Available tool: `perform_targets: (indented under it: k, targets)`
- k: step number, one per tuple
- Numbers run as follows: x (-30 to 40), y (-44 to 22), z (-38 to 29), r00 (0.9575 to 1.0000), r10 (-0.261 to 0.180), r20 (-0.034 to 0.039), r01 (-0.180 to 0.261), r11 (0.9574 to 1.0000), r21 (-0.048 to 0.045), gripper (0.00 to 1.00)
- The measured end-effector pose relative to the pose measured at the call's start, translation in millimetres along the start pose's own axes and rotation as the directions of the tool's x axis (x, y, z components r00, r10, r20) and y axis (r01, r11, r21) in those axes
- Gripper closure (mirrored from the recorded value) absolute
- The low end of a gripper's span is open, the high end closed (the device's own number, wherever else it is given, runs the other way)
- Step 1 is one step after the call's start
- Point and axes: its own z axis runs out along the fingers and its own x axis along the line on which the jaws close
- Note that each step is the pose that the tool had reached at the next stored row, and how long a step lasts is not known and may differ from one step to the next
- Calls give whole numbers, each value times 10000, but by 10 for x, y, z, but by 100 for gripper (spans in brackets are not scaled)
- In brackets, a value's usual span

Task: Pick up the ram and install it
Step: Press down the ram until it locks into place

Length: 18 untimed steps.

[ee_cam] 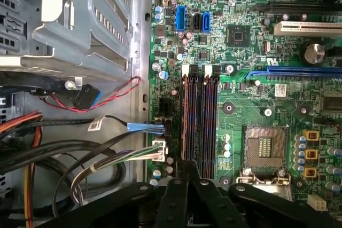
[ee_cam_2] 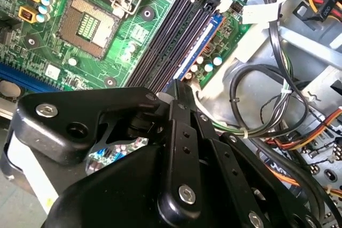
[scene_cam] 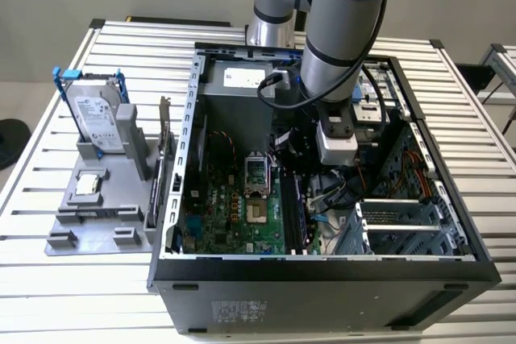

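Note:
My gripper (scene_cam: 326,183) reaches down inside the open computer case (scene_cam: 322,271), just over the motherboard's memory slots (scene_cam: 292,207). In both wrist views its black fingers are pressed together (ee_cam_2: 176,86) (ee_cam: 189,170). A sliver of bluish circuit board, the motherboard (ee_cam_2: 115,150), shows through the gap in the finger linkage. The fingers line up lengthwise with the long dark memory slots (ee_cam: 199,116) (ee_cam_2: 176,36) and hang close above their end. White latches stand at the slots' far end (ee_cam: 186,70).
The bare processor socket (ee_cam: 264,145) lies beside the slots. Bundled cables (ee_cam_2: 262,105) and a metal drive cage (ee_cam: 80,20) crowd the other side. Outside the case, a grey tray (scene_cam: 72,235) holds a hard drive (scene_cam: 101,114) and a small silver chip (scene_cam: 87,185).

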Motion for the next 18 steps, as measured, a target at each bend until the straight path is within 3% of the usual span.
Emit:
perform_targets:
  k: [18]
  targets:
    - [0,0,0,10000,2,0,-2,9998,198,100]
